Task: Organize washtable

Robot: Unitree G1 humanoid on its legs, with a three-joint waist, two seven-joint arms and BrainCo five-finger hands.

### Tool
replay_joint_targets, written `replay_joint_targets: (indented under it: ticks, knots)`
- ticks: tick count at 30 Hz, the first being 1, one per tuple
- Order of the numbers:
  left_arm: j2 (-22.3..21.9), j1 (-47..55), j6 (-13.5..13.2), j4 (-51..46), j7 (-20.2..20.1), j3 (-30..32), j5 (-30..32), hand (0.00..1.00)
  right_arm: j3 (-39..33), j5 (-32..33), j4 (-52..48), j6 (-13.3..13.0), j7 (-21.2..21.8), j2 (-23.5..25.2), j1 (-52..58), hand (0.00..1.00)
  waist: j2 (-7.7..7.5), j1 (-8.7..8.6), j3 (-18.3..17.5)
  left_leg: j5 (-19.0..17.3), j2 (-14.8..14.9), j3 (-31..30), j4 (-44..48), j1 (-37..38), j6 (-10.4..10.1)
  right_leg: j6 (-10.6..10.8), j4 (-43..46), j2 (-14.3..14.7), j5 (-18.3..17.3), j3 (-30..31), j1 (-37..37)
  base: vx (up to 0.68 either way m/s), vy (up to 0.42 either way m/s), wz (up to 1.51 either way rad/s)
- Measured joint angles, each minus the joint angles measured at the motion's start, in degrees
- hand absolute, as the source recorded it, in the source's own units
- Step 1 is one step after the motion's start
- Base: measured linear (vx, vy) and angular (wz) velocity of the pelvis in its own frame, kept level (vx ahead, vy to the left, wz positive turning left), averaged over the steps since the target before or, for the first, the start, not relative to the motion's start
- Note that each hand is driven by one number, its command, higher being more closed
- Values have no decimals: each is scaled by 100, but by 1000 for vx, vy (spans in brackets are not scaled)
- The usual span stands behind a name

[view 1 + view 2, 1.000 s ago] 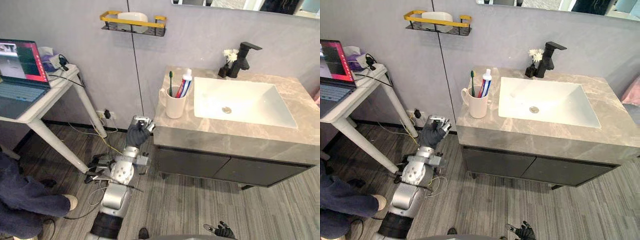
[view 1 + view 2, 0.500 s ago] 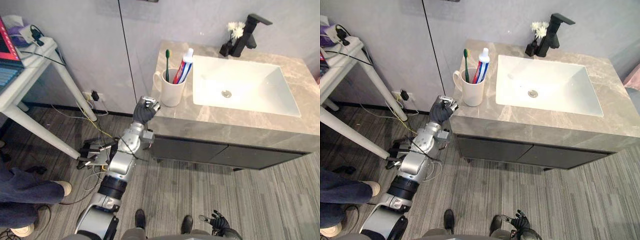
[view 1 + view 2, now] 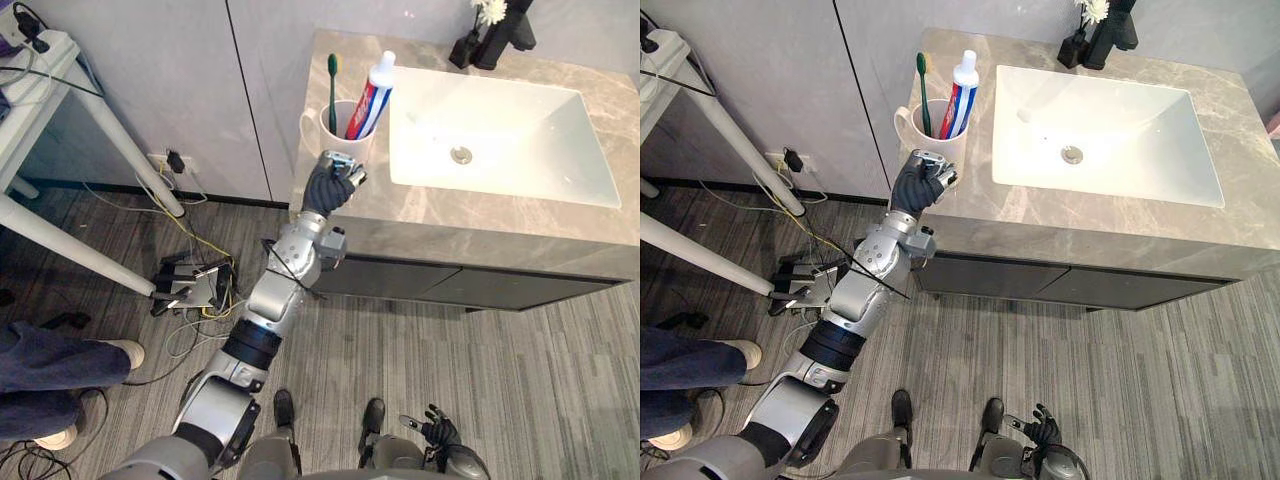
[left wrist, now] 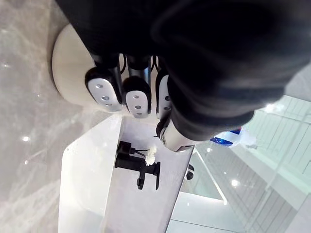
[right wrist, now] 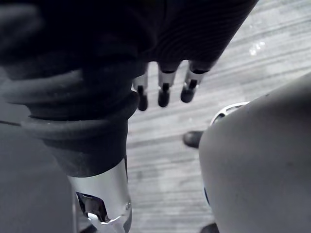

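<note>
A white cup (image 3: pixel 338 128) stands at the near left of the grey washtable top (image 3: pixel 450 230). It holds a green toothbrush (image 3: pixel 332 85) and a red, white and blue toothpaste tube (image 3: pixel 370 92). My left hand (image 3: pixel 335 182) is over the counter's front left edge, just in front of the cup, its fingers (image 4: pixel 104 91) curled with nothing in them. The cup's wall (image 4: pixel 73 68) shows right behind those fingers. A white basin (image 3: pixel 430 100) lies to the right, with a black faucet (image 3: pixel 505 25) and a small flower (image 3: pixel 490 10) behind it. My right hand (image 3: pixel 437 435) hangs low over the floor, fingers (image 5: pixel 164 92) straight.
A dark cabinet front (image 3: pixel 470 285) runs under the counter. At the left stands a white table with slanted legs (image 3: pixel 60 240). A wall socket (image 3: pixel 170 160) and a tangle of cables (image 3: pixel 195 290) lie between them. A person's leg and shoe (image 3: pixel 70 365) are at lower left.
The camera has tilted down and nearer the washtable. My left hand has risen from beside the counter's left edge to over its front, close to the cup.
</note>
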Motion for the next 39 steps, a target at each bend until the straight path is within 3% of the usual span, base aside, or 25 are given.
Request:
replay_joint_targets:
  ticks: [11, 22, 30, 39]
  knots:
    - [-151, -289, 2, 344, -6, -267, -34, 100, -102, 2, -169, -22, -6, 0, 0, 0, 78, -66, 143, 1, 10, 91, 39, -54, 1, 7, 68, 1, -4, 117, -122, -12, 3, -4]
    - [-7, -516, 46, 869, 193, 129, 526, 100, -98, -8, -495, -27, 6, -7, 68, 0, 71, -96, 383, -145, 19, 318, 212, -77, 3, 15, 86, 9, 5, 357, -202, -7, 1, -10]
    - [22, -425, 25, 774, 226, 563, 638, 100, -93, -18, -607, -26, 57, -55, 135, 0, 44, -98, 457, -281, 29, 322, 392, -103, 18, 16, 86, 4, 5, 378, -160, 0, 0, 0]
    - [230, 429, -35, -173, 211, 784, 631, 100, 10, -134, -652, 89, 94, -173, 689, 0, 62, -80, 470, -290, 25, 299, 393, -109, 14, 15, 88, 1, 4, 362, -157, 0, 0, 0]
